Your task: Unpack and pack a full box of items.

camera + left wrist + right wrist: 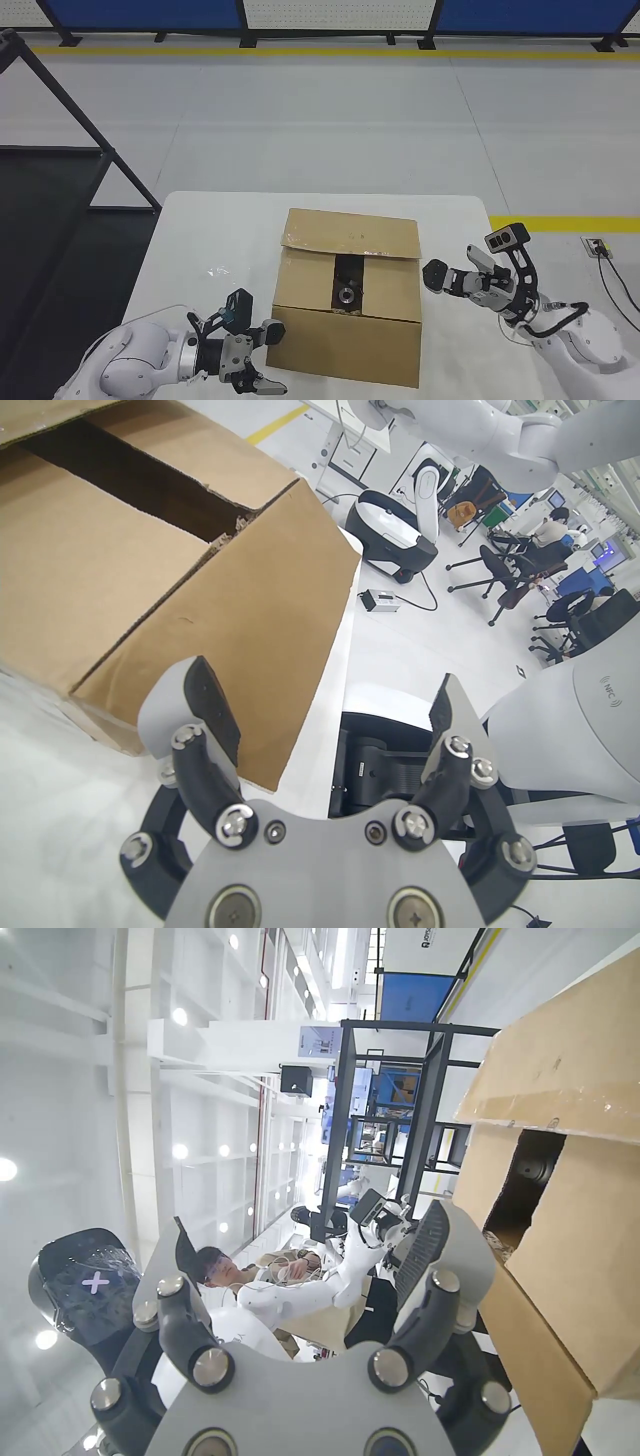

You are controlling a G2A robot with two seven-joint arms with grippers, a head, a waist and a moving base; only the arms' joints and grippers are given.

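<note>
On the white worktop [200,240] the cardboard box [350,300] sits mid-surface. Its top flaps are parted along a central gap, and through the gap I see a dark round item [346,293] inside. The left gripper [266,358] hovers just beside the box's near left corner, jaws spread and empty. The right gripper [438,276] hangs near the box's right side, apart from it, jaws likewise spread and empty.

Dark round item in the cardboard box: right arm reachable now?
Probably not: flaps on the brown cardboard box leave a narrow slot over the dark round item; open right end effector is beside it.
</note>
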